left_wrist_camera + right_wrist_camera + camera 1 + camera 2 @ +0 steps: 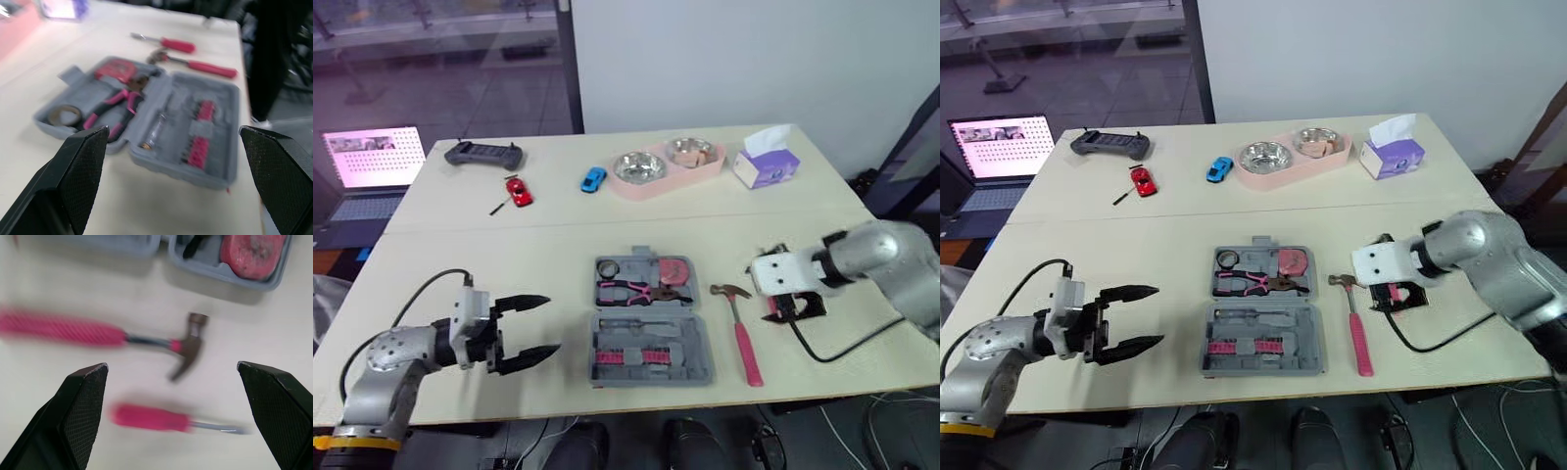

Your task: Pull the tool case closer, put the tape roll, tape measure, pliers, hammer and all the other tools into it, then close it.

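Tabletop [460, 255]: tool case [651, 338] open, loading underway; hammer [744, 338], screwdriver [151, 417] outside. Right gripper [791, 305] above them, left gripper [551, 323] idle, both fingers spread. Next: pinch hammer.

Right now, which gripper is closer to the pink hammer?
Right. The right gripper is just beside the head of the hammer; the left gripper sits far off, across the open tool case.

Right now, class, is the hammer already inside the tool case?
No, the hammer lies outside the open tool case, on its right.
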Controlling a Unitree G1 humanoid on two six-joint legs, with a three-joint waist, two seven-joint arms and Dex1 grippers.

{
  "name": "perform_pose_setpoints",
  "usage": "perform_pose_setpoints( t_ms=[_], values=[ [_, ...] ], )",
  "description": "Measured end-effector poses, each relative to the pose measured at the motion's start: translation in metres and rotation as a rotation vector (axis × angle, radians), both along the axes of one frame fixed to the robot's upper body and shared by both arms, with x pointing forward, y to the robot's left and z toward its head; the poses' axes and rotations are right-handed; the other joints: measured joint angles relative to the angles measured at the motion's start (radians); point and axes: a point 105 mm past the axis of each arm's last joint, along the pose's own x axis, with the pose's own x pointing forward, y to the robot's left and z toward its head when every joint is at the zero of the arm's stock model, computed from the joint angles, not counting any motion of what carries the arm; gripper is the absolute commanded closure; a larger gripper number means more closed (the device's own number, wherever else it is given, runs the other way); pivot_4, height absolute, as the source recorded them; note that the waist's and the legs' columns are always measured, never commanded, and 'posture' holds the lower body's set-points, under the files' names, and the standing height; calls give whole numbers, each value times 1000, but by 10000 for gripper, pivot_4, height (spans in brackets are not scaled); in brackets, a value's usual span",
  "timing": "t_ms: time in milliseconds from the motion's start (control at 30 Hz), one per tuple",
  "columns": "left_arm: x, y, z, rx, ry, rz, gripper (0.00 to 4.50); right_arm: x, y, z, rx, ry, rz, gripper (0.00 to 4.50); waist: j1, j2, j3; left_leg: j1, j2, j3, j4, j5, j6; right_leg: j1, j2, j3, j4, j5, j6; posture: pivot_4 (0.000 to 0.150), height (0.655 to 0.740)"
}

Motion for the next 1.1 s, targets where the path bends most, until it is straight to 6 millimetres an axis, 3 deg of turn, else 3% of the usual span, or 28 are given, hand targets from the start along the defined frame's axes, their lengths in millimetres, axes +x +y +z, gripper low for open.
perform_pose_setpoints(
  t_ms=[233, 533, 633, 667, 900, 1100],
  values=[
    [-5, -4, -7, 38, 7, -63, 0, 12, 10, -36, -295, -12, 436, 480, 0, 0, 0, 0, 0, 0, -1, 0, -1, -2, 1, 1, 3, 0, 0, 1500, 7370],
    [-7, -8, -8, 32, 4, -55, 0, 17, 19, -76, -437, 41, 617, 480, 0, 0, 0, 1, -1, -2, 0, 2, -3, -2, 2, 2, 6, 1, -2, 1500, 7370],
    [-7, -8, -7, 32, 1, -45, 0, 18, 20, -83, -473, 49, 634, 8071, 0, -2, -1, 3, 0, -3, 0, 3, -4, -1, 3, 2, 7, 1, -3, 1500, 7370],
    [-6, -10, -6, 33, -9, -46, 0, 19, 19, -85, -485, 50, 636, 14154, -1, -5, -3, 4, 1, -3, 0, 3, -5, 0, 4, 2, 7, 2, -4, 1500, 7370],
    [-6, -11, -5, 31, -4, -31, 0, 24, 20, -90, -506, 28, 658, 44958, -2, -9, -6, 15, 1, -4, -1, 3, -5, 6, 5, 3, 7, 0, -8, 1500, 7370],
    [-6, -13, -7, 30, 4, -37, 0, 24, 22, -91, -496, 24, 672, 44958, -2, -13, -7, 17, 2, -3, -1, 3, -5, 7, 5, 4, 7, 0, -8, 1500, 7370]
  ],
)
